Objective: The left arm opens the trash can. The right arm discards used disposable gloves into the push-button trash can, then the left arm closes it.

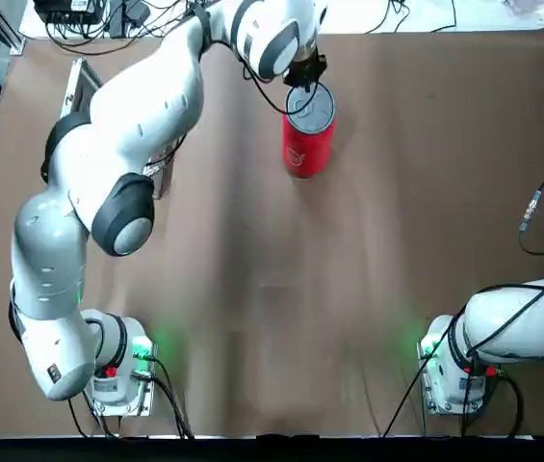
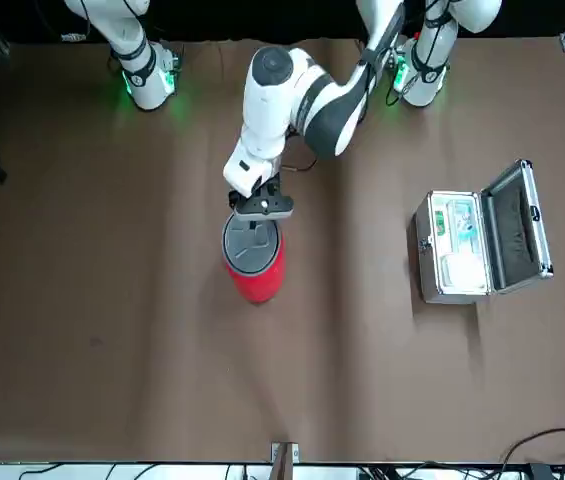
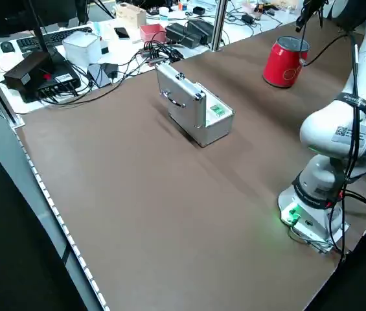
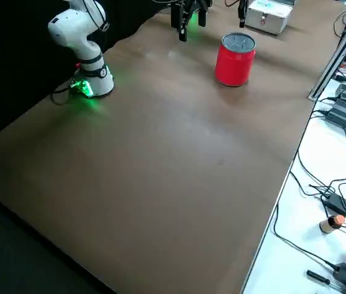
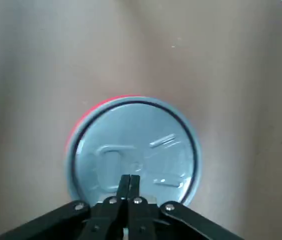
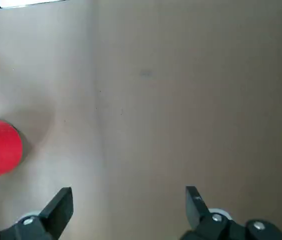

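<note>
Two arms are working from the tabletop's near edge [image 1: 252,385], and the red trash can [image 1: 307,152] is standing upright toward the far edge, a little right of the middle. Its round grey lid [image 5: 136,122] is lying closed on top, and a pale logo [image 1: 295,157] is showing on the side facing the robot. The left arm [image 1: 146,106] is stretching out from the near left corner, bringing the left gripper [image 5: 130,177] over the lid, its two fingers pressed together with only a narrow line between them; whether the tips are touching the lid, I cannot tell. The right arm [image 1: 522,322] is rising from its base near the right end of the near edge and leaning out past the right side of the top view. The right gripper [image 6: 130,189] is hanging above the tabletop, well apart from the trash can, its fingers spread wide with just brown surface showing between them. Toward the left edge, a silver metal case [image 2: 452,250] is sitting with its cover swung up, a pale tray [image 2: 464,265] and a green label [image 2: 439,222] showing inside. Beyond the far edge, a white desk [image 4: 310,245] is holding tangled cables [image 4: 338,190] and a small bottle [image 4: 330,224] with an orange cap.
</note>
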Controlling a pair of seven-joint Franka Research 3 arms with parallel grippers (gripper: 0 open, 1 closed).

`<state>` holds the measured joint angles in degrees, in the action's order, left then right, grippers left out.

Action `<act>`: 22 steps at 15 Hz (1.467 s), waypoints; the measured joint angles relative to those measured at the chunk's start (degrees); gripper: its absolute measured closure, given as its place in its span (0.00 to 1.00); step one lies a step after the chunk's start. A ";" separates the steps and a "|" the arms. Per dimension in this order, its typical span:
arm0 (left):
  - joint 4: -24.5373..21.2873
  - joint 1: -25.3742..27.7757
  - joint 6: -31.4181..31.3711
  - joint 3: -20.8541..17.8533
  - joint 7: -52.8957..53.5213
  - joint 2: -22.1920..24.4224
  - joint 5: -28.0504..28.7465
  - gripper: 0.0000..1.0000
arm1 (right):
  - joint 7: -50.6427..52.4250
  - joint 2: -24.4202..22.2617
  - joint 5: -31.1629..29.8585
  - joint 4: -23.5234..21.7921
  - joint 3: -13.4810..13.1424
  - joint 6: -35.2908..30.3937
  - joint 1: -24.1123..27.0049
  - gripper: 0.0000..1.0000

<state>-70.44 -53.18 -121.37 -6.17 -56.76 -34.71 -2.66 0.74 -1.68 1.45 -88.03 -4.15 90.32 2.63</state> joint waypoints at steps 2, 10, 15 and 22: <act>0.04 1.02 4.48 -0.09 0.95 1.97 0.00 0.82 | 0.02 -0.06 -0.01 0.01 0.00 -0.01 0.00 0.01; 0.12 11.23 17.35 -0.26 13.90 8.87 0.01 0.11 | 0.02 -0.06 -0.04 -0.01 0.02 -1.15 -0.01 0.01; 0.16 23.61 28.25 -0.36 30.38 13.27 0.02 0.00 | 0.02 -0.06 -0.05 -0.02 0.05 -1.56 -0.02 0.01; 0.18 35.95 36.81 -0.37 47.28 17.31 0.04 0.00 | 0.02 -0.06 -0.06 -0.01 0.12 -1.71 -0.05 0.01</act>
<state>-70.26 -17.24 -84.55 -6.54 -9.47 -17.40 -2.62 0.76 -1.74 1.39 -88.04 -4.03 88.61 2.58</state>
